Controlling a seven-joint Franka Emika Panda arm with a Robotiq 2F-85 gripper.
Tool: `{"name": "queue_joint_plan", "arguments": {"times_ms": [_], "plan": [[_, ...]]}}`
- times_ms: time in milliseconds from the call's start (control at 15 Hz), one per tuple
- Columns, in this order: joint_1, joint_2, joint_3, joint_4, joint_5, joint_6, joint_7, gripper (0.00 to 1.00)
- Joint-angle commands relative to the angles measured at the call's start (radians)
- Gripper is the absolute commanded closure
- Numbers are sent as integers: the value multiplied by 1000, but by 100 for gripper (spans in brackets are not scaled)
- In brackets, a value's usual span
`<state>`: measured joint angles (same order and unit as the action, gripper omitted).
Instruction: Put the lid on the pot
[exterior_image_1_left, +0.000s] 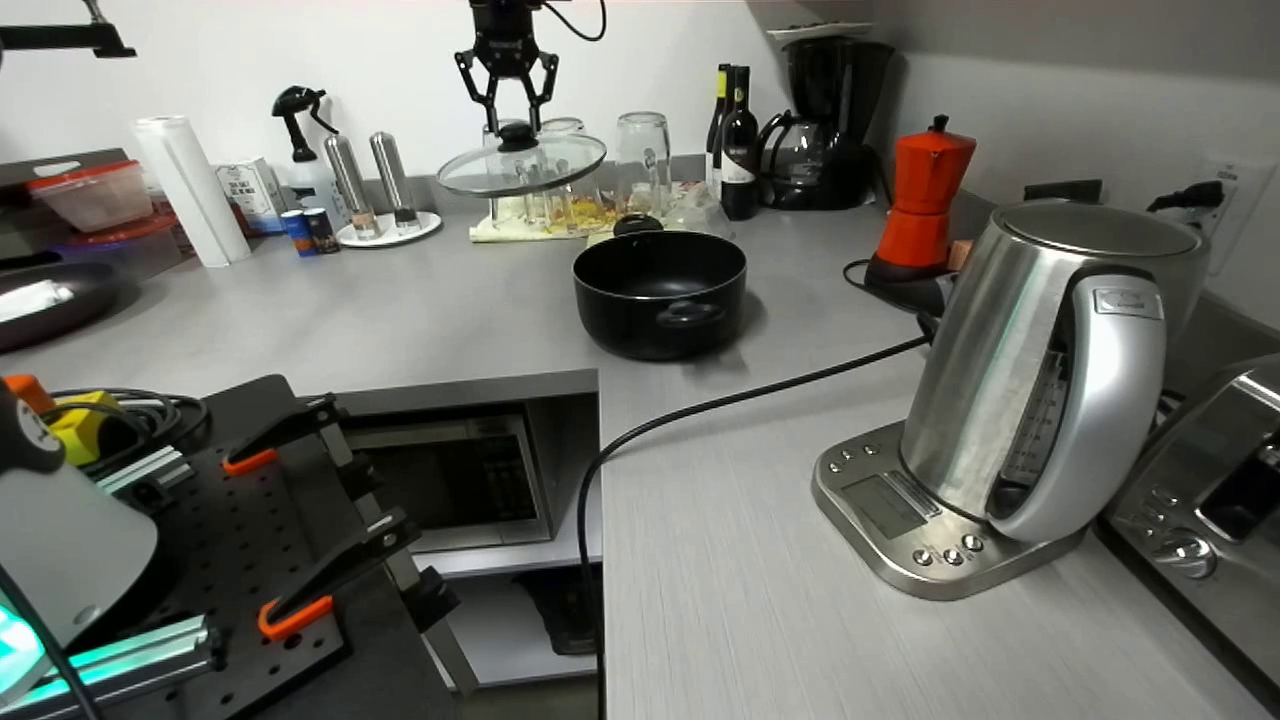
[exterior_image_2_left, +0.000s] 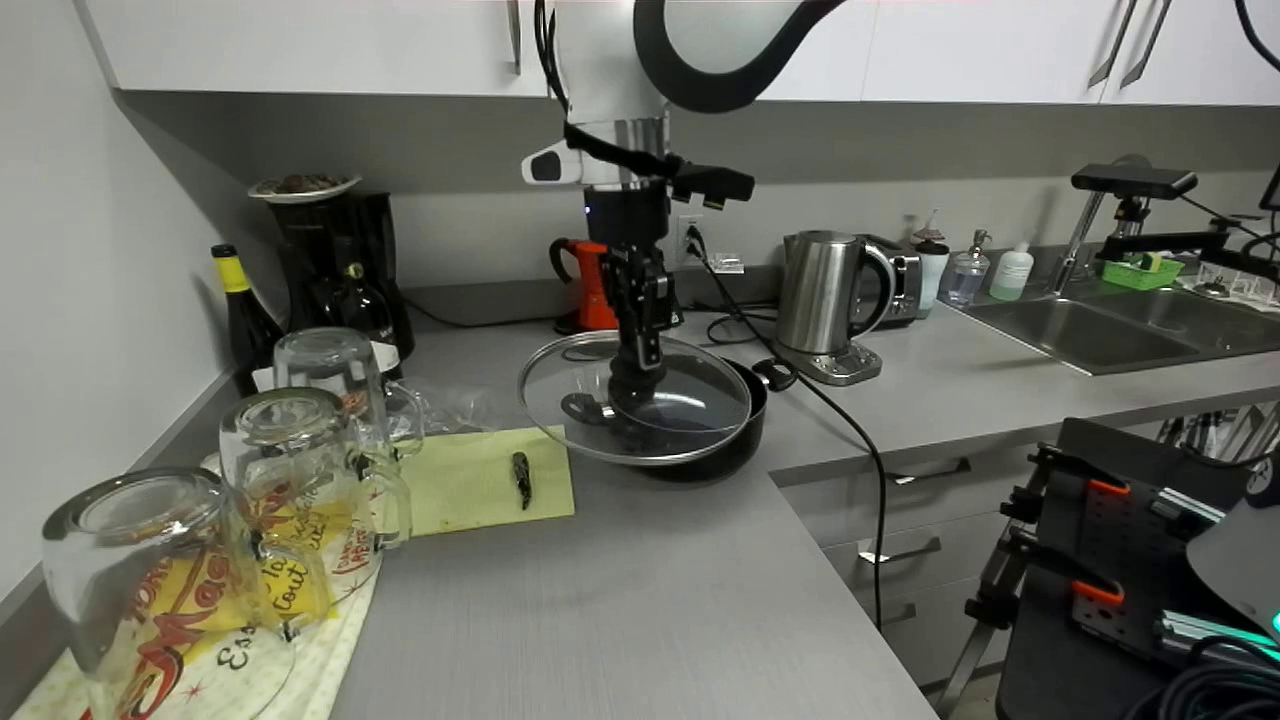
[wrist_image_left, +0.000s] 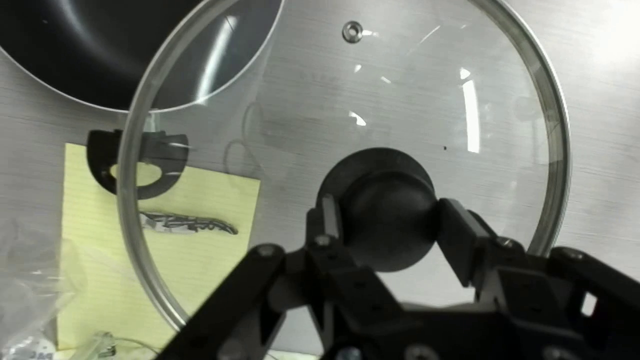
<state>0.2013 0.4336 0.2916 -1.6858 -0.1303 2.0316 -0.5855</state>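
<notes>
Wrist view: the gripper (wrist_image_left: 386, 216) pinches the round black knob (wrist_image_left: 390, 225) of the metal-rimmed glass lid (wrist_image_left: 345, 130)

Robotiq gripper (wrist_image_left: 390, 220) is all black linkages (wrist_image_left: 225, 295) and shiny screws (wrist_image_left: 322, 240). Above it I'm seeing a silver collar (exterior_image_2_left: 645, 133), black cables (exterior_image_2_left: 546, 50) and a white Panda arm (exterior_image_2_left: 610, 60) with a chunky dark band (exterior_image_2_left: 715, 92).

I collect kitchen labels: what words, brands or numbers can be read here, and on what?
"SEA SALT": box, in an exterior view.
"SEL DE MER": same box, faint.
"cout": printed cloth under the glass mugs; its other lettering is unclear.
Too small or blurred: kettle markings, wine bottle label.
</notes>
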Motion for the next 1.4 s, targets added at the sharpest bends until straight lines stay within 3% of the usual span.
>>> {"name": "queue_joint_plan", "arguments": {"times_ms": [0, 467, 1333], "plan": [[-15, 11, -36, 89, 25, -70, 44, 74], [-75, 62, -92, 159, 60, -110, 97, 74], [-167, 142, -136, 177, 131, -35, 177, 74]]}}
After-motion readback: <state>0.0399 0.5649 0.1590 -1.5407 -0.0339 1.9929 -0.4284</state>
